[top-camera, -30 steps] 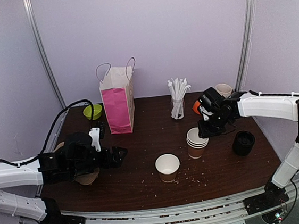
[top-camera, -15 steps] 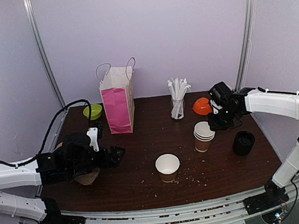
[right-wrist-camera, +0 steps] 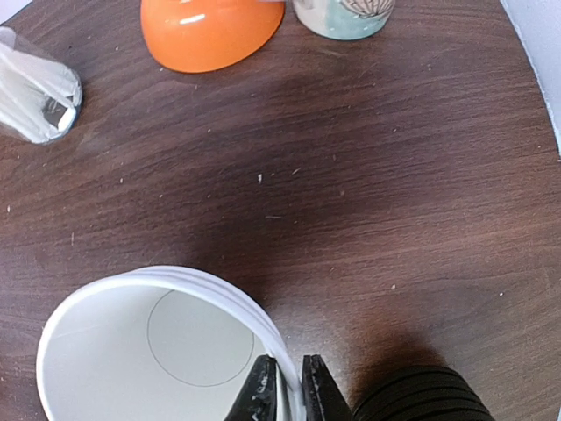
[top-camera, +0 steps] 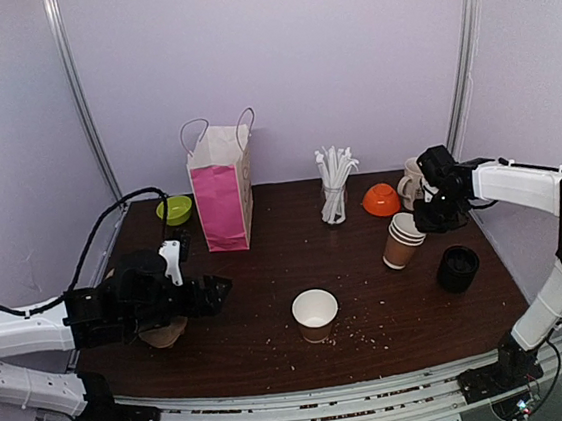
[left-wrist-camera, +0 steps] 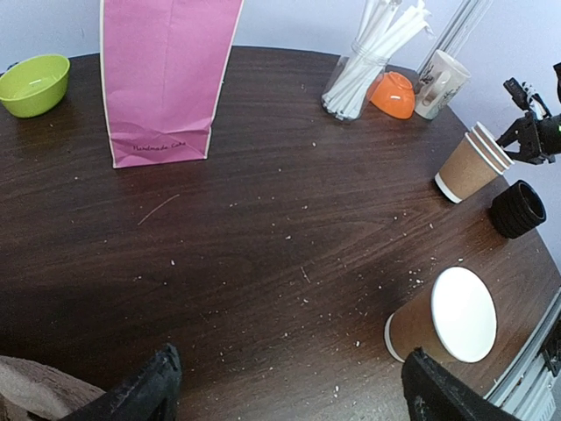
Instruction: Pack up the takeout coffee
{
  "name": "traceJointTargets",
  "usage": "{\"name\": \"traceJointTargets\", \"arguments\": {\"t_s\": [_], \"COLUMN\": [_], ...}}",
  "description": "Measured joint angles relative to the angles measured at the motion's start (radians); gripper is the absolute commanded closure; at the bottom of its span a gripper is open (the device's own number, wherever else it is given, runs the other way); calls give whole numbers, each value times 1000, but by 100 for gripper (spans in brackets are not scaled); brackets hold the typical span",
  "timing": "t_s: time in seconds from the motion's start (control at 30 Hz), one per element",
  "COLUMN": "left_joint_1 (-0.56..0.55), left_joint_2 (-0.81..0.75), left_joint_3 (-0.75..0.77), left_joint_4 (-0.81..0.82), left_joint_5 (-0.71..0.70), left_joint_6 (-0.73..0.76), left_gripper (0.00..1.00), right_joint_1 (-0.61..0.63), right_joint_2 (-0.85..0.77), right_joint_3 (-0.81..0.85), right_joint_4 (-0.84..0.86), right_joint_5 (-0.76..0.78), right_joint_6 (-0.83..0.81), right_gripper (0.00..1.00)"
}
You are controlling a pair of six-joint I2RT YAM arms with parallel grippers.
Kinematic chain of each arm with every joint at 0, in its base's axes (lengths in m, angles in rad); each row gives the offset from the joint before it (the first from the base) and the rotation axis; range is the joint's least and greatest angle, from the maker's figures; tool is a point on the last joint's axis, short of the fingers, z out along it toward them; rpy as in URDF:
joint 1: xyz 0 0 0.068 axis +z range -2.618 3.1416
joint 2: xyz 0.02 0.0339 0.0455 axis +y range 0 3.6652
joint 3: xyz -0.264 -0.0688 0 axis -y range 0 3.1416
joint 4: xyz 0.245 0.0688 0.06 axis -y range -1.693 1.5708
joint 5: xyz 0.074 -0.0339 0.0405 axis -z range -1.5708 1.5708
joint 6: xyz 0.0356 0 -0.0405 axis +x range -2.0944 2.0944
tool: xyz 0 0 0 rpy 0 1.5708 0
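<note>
Lilac walls back a dark wooden table (top-camera: 265, 252). From overhead, the right gripper (top-camera: 425, 217) meets the upper rim of a stack of brown paper cups (top-camera: 402, 241), which leans with its mouth toward the right side. The right wrist camera shows what that view cannot: the two fingertips (right-wrist-camera: 261, 390) are pressed together on the stack's white rim, one inside and one outside, and the inner cup is empty. Whether the base rests on the wood I cannot tell. Black lids (top-camera: 458, 268) sit in a pile just beside the stack, their edge showing at the bottom of the right wrist view. A single paper cup (top-camera: 315, 313) stands apart near the table's middle, open-topped and without a lid; the left wrist camera sees its brown side. The left gripper (top-camera: 217, 290) hangs spread wide with nothing between its jaws, well short of that cup. Behind stand a pink paper bag (top-camera: 220, 189), a green bowl (top-camera: 174, 211), a glass of white stirrers (top-camera: 334, 185) and an orange bowl (top-camera: 381, 200). The left wrist view shows the cream mug (left-wrist-camera: 436, 83), half hidden overhead by the right arm.
</note>
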Motion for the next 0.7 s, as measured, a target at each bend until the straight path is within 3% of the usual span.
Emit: {"name": "traceJointTargets", "arguments": {"t_s": [0.27,0.5,0.7], "left_joint_1": [0,0,0], "left_joint_2": [-28,-28,-27], "left_joint_3": [-2,-2,-2], "left_joint_4": [-7,-10,-10], "left_joint_5": [-9,-9,-9], "left_joint_6": [0,0,0], "left_gripper": [9,9,9], "right_joint_1": [-14,-11,-5], "right_joint_2": [16,15,14], "right_joint_3": [2,2,2], "right_joint_4": [14,17,15], "right_joint_5": [-13,-58,-73], "right_joint_6": [-15,-25,-27], "right_gripper": [79,82,97]}}
